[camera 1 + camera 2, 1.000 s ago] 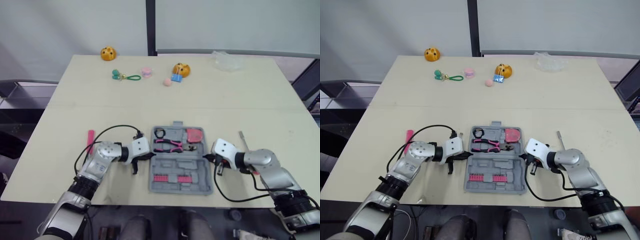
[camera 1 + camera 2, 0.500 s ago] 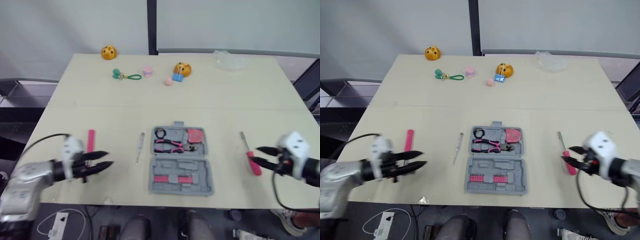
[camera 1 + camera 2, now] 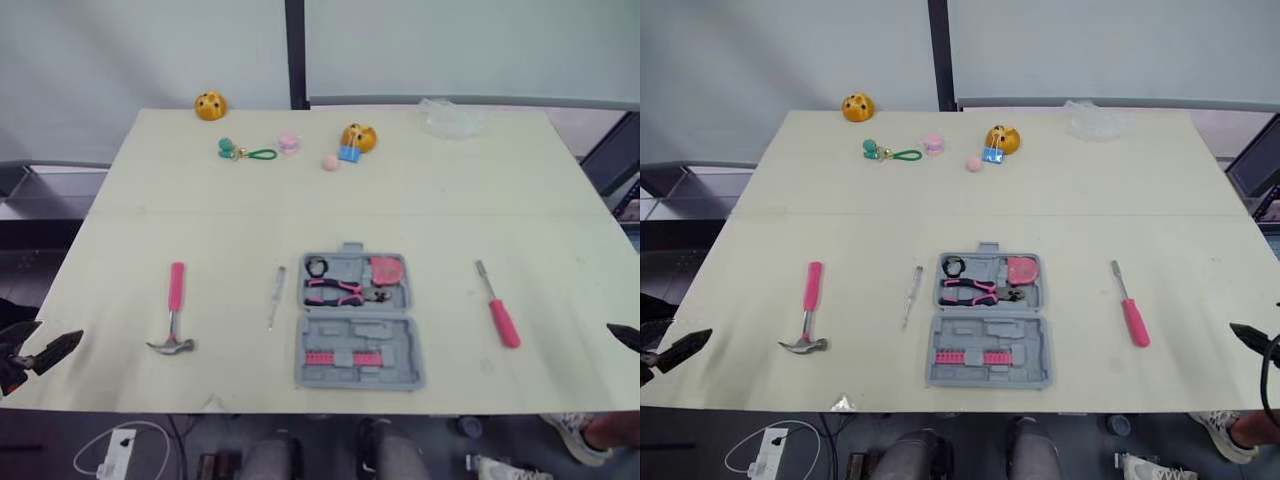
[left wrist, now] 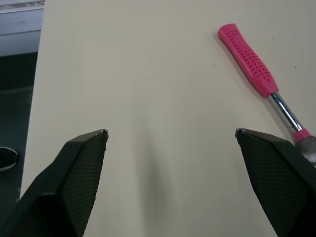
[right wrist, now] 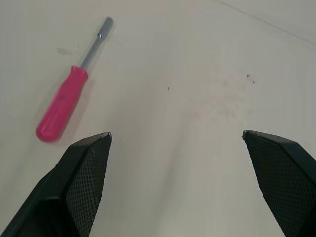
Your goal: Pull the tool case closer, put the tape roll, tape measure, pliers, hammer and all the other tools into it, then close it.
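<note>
With the open tool case [image 3: 358,322] lying near the front edge of the tabletop [image 3: 400,210], the left tool [image 4: 170,132], spread wide and empty, should grip the hammer [image 3: 173,318] across its pink handle, while the right tool [image 5: 176,133], equally wide and empty, takes the screwdriver [image 3: 500,315].

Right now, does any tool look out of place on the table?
Three tools lie outside the open tool case: the hammer to its left, a thin grey tool between them, and the pink screwdriver to its right. Nothing looks spilled or damaged.
</note>
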